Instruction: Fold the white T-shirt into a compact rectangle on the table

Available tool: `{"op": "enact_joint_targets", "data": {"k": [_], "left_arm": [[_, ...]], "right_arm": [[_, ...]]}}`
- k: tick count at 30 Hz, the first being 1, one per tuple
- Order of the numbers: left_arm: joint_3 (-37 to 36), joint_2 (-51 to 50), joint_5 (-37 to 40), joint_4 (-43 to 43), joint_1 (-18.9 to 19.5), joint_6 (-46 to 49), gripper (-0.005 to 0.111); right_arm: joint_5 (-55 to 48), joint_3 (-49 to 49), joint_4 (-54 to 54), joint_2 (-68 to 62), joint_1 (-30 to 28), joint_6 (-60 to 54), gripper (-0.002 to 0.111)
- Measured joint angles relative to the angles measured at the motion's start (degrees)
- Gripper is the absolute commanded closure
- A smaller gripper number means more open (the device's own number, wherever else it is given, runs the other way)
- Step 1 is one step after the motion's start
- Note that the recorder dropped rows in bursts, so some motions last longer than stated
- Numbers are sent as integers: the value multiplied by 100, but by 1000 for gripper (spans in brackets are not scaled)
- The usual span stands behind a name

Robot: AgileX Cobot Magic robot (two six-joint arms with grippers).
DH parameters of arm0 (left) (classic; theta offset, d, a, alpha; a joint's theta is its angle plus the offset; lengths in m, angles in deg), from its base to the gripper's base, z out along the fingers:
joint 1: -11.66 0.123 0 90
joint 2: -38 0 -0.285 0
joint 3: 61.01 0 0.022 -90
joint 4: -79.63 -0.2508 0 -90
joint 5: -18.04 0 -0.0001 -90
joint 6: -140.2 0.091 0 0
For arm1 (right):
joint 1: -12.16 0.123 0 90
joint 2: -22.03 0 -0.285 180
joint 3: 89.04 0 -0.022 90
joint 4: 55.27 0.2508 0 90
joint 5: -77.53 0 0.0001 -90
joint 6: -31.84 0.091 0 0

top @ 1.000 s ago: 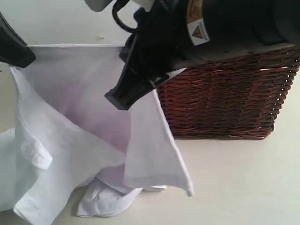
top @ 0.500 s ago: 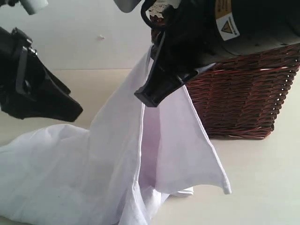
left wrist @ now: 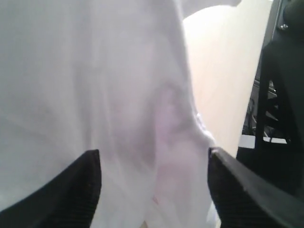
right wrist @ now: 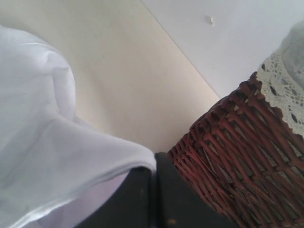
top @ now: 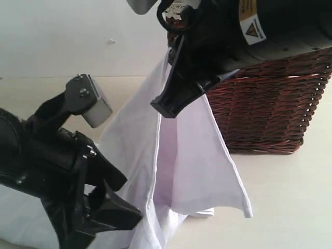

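The white T-shirt hangs in a long drape from my right gripper, which is shut on its upper edge in front of the basket. The shirt's lower part lies bunched on the table. In the right wrist view the gripper pinches a folded hem of the T-shirt. My left gripper is low at the front left, open, right beside the hanging cloth. In the left wrist view its fingers stand wide apart, with the T-shirt filling the view beyond them and nothing pinched.
A dark brown wicker basket stands on the table at the right, just behind the right gripper. Its cream lace trim and wicker wall show in the right wrist view. Bare table lies beside the basket.
My left gripper has let go of the shirt's left corner, opened and dropped to the front left. The freed side of the shirt fell. The right gripper shifted right, then held still.
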Motion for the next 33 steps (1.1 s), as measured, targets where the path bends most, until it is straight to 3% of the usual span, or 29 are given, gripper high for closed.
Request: {"op": "enact_joint_targets", "data": {"k": [4, 12, 14, 16, 17, 18, 21, 23, 25, 26, 28, 33], "left_arm": [[-75, 0, -881, 188, -475, -94, 36], [-88, -27, -2043, 509, -923, -83, 38], [-101, -215, -2378, 550, -958, -147, 47], [-103, -537, -2681, 561, -958, -290, 72], [-113, -648, -2706, 561, -958, -301, 97], [-123, -822, -2731, 519, -958, -343, 106], [-123, -875, -2681, 23, -958, -444, 107], [-123, -673, -2469, -486, -790, -760, 107], [18, -369, -1834, -1627, -444, -1784, 107], [162, -175, -1427, -2776, -203, -2688, 107], [394, 36, -918, -4087, 5, -3894, 107], [1039, 483, 359, -6563, 100, -5786, 107]], "right_arm": [[-46, 0, -8, 0, 0, 0, 108], [-271, 0, -8, 0, 0, 0, 108], [-271, 0, -8, 0, 0, 4, 108], [-291, 0, -8, 0, 0, 17, 108], [-318, 0, -8, 0, 0, 17, 108], [-382, 0, -8, 9, 0, 17, 108], [-481, 0, -14, 20, 0, 17, 108], [-509, 0, -23, 74, 0, 17, 108], [-565, 0, -23, 200, 0, 17, 108], [-578, 0, 20, 266, 0, 17, 108], [-562, 0, 148, 308, 11, 17, 108], [-240, 0, 501, 352, 33, -114, 108]]}}
